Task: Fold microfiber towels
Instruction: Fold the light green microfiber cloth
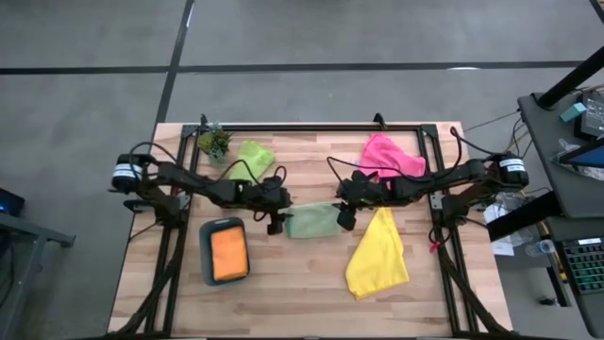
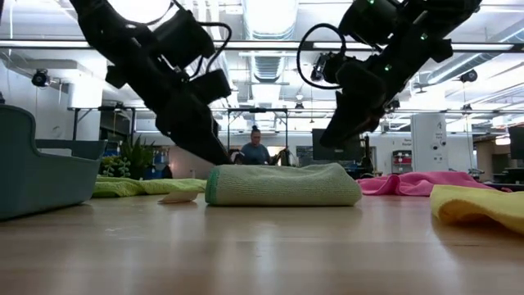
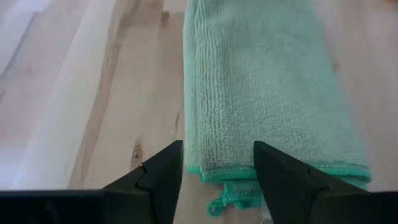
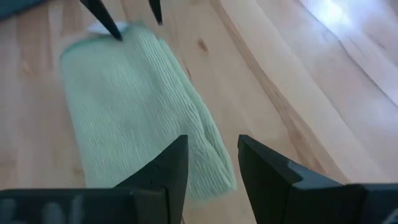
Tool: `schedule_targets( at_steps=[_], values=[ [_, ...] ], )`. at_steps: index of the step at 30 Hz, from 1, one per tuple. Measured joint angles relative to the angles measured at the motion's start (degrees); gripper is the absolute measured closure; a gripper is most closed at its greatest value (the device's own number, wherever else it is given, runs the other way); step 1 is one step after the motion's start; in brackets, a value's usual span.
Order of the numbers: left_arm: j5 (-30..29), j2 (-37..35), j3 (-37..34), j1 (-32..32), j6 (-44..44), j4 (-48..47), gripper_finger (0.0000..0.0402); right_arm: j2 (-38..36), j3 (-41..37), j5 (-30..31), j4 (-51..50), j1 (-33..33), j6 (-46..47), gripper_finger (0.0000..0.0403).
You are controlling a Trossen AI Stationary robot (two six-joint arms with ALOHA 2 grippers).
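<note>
The pale sage green towel point(image 1: 314, 220) lies folded into a thick pad on the middle of the table. My left gripper point(image 3: 217, 180) is open at the pad's left end, a finger on either side of its hemmed corner point(image 3: 217, 174). My right gripper point(image 4: 211, 168) is open and hangs above the pad's right end point(image 2: 344, 184), clear of it. The yellow towel point(image 1: 377, 255) lies crumpled near right, the pink towel point(image 1: 389, 156) far right and the lime green towel point(image 1: 253, 156) far left. The orange towel point(image 1: 228, 253) lies folded in the teal tray point(image 1: 205, 255). My left gripper slants down from the table's left, with its fingertips point(image 2: 221, 157) level with the top of the sage towel's left end. Whether they touch the cloth, I cannot tell. The towel lies flat on the table.
A small potted plant point(image 1: 214, 142) stands at the far left beside the lime towel. The teal tray sits near left of the pad. Bare wood lies along the table's near edge point(image 1: 302, 312). A person shows in the room beyond the table point(image 2: 255, 147).
</note>
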Motion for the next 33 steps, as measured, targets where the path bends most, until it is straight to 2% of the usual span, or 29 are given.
schedule_targets(
  at_steps=[4, 8, 13, 16, 25, 29, 33],
  values=[
    [0.4, 0.5, 0.0, 0.0, 0.0, -0.3, 0.0265, -0.1, -1.6, -0.5, 3.4, 0.0, 0.0, 0.0273],
    [0.4, 0.1, 0.1, 0.0, 0.0, -0.2, 0.0323, 0.6, -4.2, -2.5, 9.2, 0.1, 0.3, 0.0281],
    [-0.1, -0.2, 0.1, 0.1, 0.4, 0.1, 0.0393, 3.8, -6.1, -9.1, 19.1, 0.1, -0.6, 0.0345],
    [-0.1, -0.2, 0.1, 0.2, 0.5, 0.1, 0.0396, 6.9, -6.0, -12.4, 21.9, 0.9, -2.8, 0.0386],
    [-3.8, -0.2, 0.1, 1.0, 1.5, 1.4, 0.0401, 14.0, -2.6, -13.9, 24.8, 3.7, -6.4, 0.0394],
    [-3.1, -0.4, 0.8, 1.0, 1.9, 1.3, 0.0401, 17.1, -2.5, -8.6, 25.2, 3.5, -6.4, 0.0394],
    [1.2, -0.6, 1.3, 1.0, 3.2, 1.3, 0.0401, 19.2, -2.5, -6.1, 28.0, 2.9, -6.3, 0.0394]
  ],
)
